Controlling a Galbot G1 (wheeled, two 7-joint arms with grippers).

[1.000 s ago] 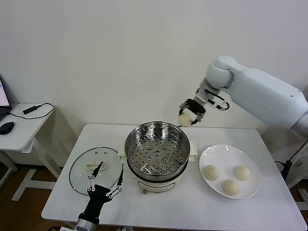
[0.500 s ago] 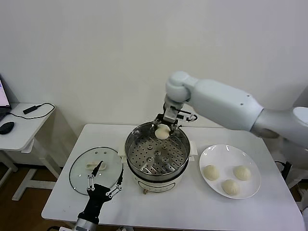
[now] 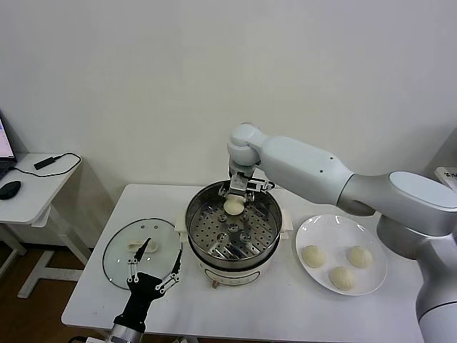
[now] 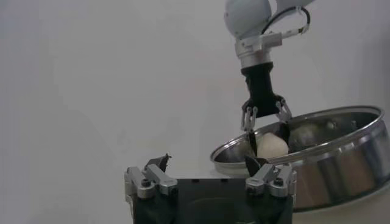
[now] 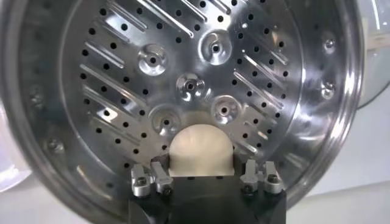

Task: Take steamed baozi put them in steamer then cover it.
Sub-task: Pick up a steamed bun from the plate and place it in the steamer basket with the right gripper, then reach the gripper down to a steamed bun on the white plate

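Observation:
The steel steamer [image 3: 193,214] stands mid-table with its perforated tray [image 5: 189,85] bare. My right gripper [image 3: 235,199] reaches down into it over the far side of the tray. Its fingers are spread open around one baozi [image 3: 233,207], which sits between them just over the tray [image 5: 201,149]. From the left wrist view the same baozi [image 4: 272,146] shows at the steamer's rim [image 4: 341,176]. Three more baozi [image 3: 342,277] lie on the white plate [image 3: 307,229]. The glass cover [image 3: 118,264] lies flat to the steamer's left. My left gripper [image 3: 153,263] waits open by the cover's near edge.
A small white side table [image 3: 28,189] with a mouse and a cable stands off the left end of the work table. The wall runs close behind the steamer. The right arm's long white link crosses above the plate's far side.
My right arm has swung left from beside the steamer to over it and lowered the baozi into it. Its fingers have spread apart. The left arm has stayed put.

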